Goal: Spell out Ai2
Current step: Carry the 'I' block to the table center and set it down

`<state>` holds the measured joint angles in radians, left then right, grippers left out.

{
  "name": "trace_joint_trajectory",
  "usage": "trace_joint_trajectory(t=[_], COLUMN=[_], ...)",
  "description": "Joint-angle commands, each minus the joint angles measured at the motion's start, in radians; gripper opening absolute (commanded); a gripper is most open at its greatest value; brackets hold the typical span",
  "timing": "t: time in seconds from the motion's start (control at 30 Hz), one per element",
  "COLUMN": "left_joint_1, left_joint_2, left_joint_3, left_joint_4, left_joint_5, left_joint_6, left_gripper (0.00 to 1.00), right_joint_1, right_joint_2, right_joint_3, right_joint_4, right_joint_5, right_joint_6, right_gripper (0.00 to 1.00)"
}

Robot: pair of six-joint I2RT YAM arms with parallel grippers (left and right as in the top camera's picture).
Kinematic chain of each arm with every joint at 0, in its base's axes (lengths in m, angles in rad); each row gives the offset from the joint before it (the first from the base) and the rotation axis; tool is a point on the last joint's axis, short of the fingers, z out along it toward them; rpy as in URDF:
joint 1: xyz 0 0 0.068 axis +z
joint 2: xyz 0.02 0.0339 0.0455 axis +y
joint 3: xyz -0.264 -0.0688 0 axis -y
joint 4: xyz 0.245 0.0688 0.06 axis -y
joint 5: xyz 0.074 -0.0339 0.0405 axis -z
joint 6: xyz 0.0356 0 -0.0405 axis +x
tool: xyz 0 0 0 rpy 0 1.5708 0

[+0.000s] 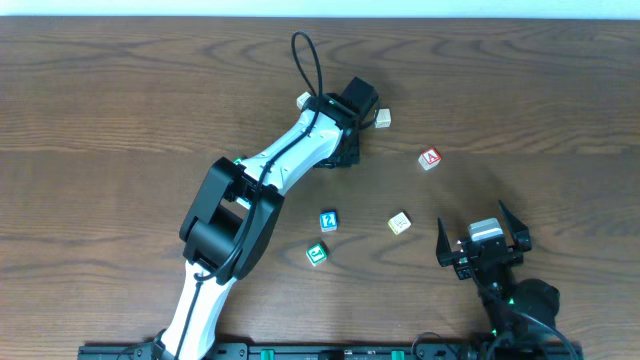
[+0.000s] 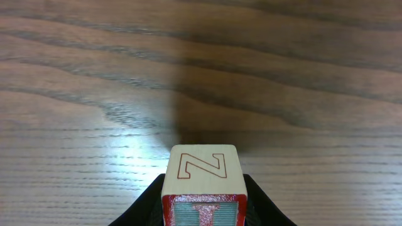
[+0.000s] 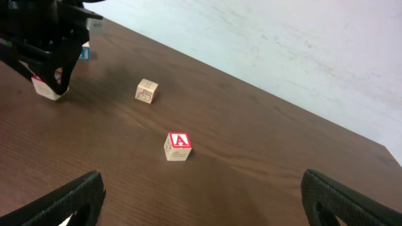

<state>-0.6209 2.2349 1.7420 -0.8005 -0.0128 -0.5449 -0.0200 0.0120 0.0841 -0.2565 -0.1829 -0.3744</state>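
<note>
At far centre, my left gripper [image 3: 47, 80] clamps the I block [image 2: 201, 179]; right gripper [image 1: 472, 216] spread wide, empty. Next, I'd set it down right here.

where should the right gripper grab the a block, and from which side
Come straight down from above and close on two opposite side faces of the A block. It sits flat with the A face up and open space all round. It looks slightly skewed, so turn the wrist to match its sides. The right gripper is already open.
</note>
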Motion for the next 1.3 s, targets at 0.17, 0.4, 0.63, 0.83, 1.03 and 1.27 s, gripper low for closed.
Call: trace_joint_trajectory(t=[0.17, 0.4, 0.63, 0.83, 1.03, 1.27], left_joint_1=[0.002, 0.002, 0.002, 0.002, 0.002, 0.005], left_joint_2=[0.018, 0.018, 0.018, 0.018, 0.018, 0.011], left_joint_3=[-0.006, -0.006, -0.006, -0.006, -0.006, -0.002], left_joint_4=[-0.014, -0.024, -0.021, -0.022, -0.021, -0.034], left_joint_5=[0.002, -0.018, -0.021, -0.021, -0.023, -0.024], left_joint_6=[0.013, 0.012, 0.006, 0.006, 0.006, 0.006], left_gripper=[0.06, 0.06, 0.27, 0.47, 0.48, 0.48], right_joint_1=[0.005, 0.005, 0.005, 0.005, 0.005, 0.005], right_joint_2=[-0.007, -0.007, -0.007, -0.007, -0.007, -0.007], right_joint_3=[-0.004, -0.004, -0.004, -0.003, -0.004, -0.004], right_joint_4=[-0.001, -0.001, -0.001, -0.001, -0.001, -0.001], right_joint_5=[0.002, 0.002, 0.002, 0.002, 0.002, 0.002], right_joint_6=[-0.008, -0.008, -0.008, -0.008, -0.008, -0.008], right_gripper=[0.99, 0.99, 0.99, 0.99, 0.99, 0.99])
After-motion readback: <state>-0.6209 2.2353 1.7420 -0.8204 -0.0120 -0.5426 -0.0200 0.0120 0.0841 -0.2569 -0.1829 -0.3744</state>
